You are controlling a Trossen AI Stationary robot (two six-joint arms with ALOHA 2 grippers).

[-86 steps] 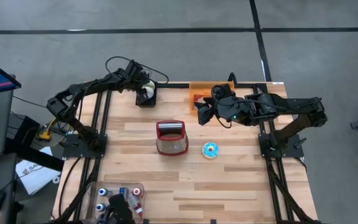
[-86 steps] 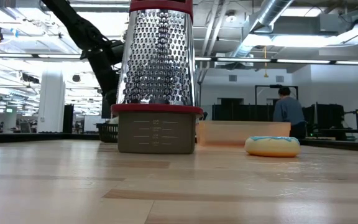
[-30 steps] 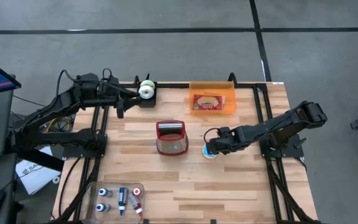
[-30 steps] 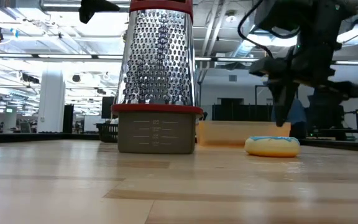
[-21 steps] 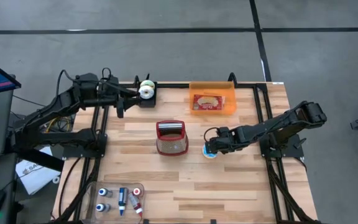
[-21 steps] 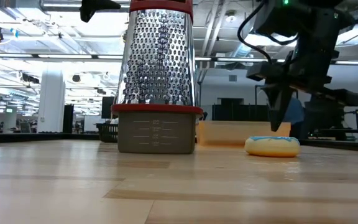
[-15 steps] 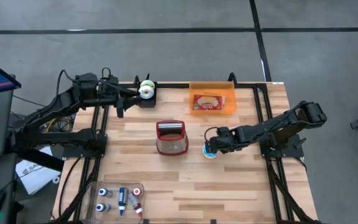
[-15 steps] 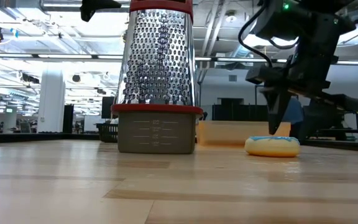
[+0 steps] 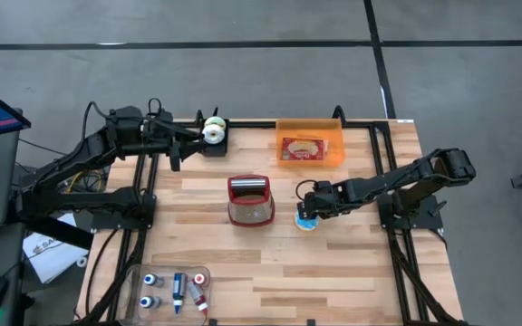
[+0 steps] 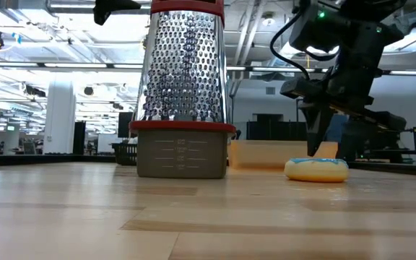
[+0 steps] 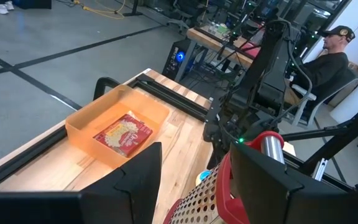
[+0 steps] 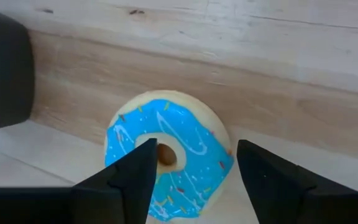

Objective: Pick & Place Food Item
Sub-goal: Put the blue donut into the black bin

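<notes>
A blue-iced donut (image 9: 306,220) with sprinkles lies flat on the wooden table, right of the grater; it also shows in the low view as the donut (image 10: 316,169). My right gripper (image 9: 309,210) points steeply down over it, open. In the right wrist view, the donut (image 12: 166,155) lies below the gap of my right gripper (image 12: 191,171). An orange tray (image 9: 333,136) at the far edge holds a food packet (image 9: 302,148). My left gripper (image 9: 188,138) waits open, raised near the far left corner. My right gripper comes from above with its fingertips (image 10: 313,148) right at the donut's iced top (image 12: 185,140), one over the hole and one toward the rim. I cannot tell whether they touch it. The donut lies flat on the table.
A metal box grater (image 9: 250,199) on a red base stands mid-table, left of the donut. Other donuts in a black basket sit at the far edge. A clear tray of small bottles (image 9: 175,288) lies near the front left.
My right gripper has sunk toward the donut, shifting toward the table's near edge and tipping steeper. The donut has stayed where it was.
</notes>
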